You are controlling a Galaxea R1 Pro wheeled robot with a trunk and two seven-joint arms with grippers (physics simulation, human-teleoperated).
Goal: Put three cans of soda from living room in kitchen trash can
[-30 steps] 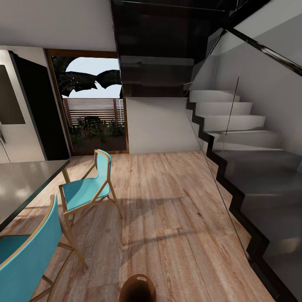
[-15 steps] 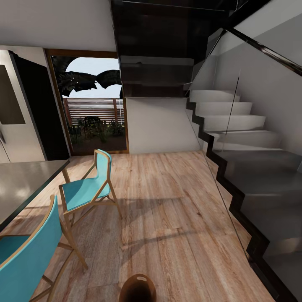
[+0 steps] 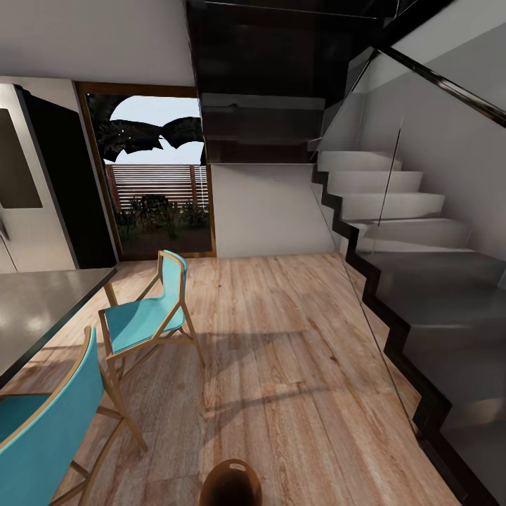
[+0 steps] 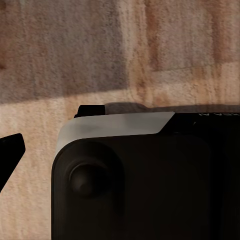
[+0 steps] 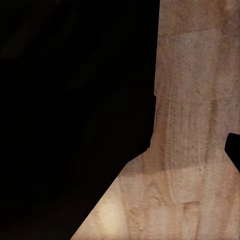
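The tash can (image 3: 230,483), a small round brown bin with a slot handle near its rim, stands on the wood floor at the bottom edge of the head view, just in front of me. The cans of soda are out of view. The left wrist view looks down past a dark rounded robot part (image 4: 140,185) to the floor, and a black tip (image 4: 10,150) pokes in at one edge. In the right wrist view a large black shape (image 5: 70,110) covers much of the picture beside bare floor planks (image 5: 195,125).
A stainless fridge (image 3: 28,190) stands at the far left. A grey tabletop (image 3: 35,309) with two teal chairs (image 3: 144,320) (image 3: 42,436) takes up the left side. Glass-railed stairs (image 3: 414,281) rise on the right. A glass door (image 3: 158,190) lies ahead across open wood floor (image 3: 281,351).
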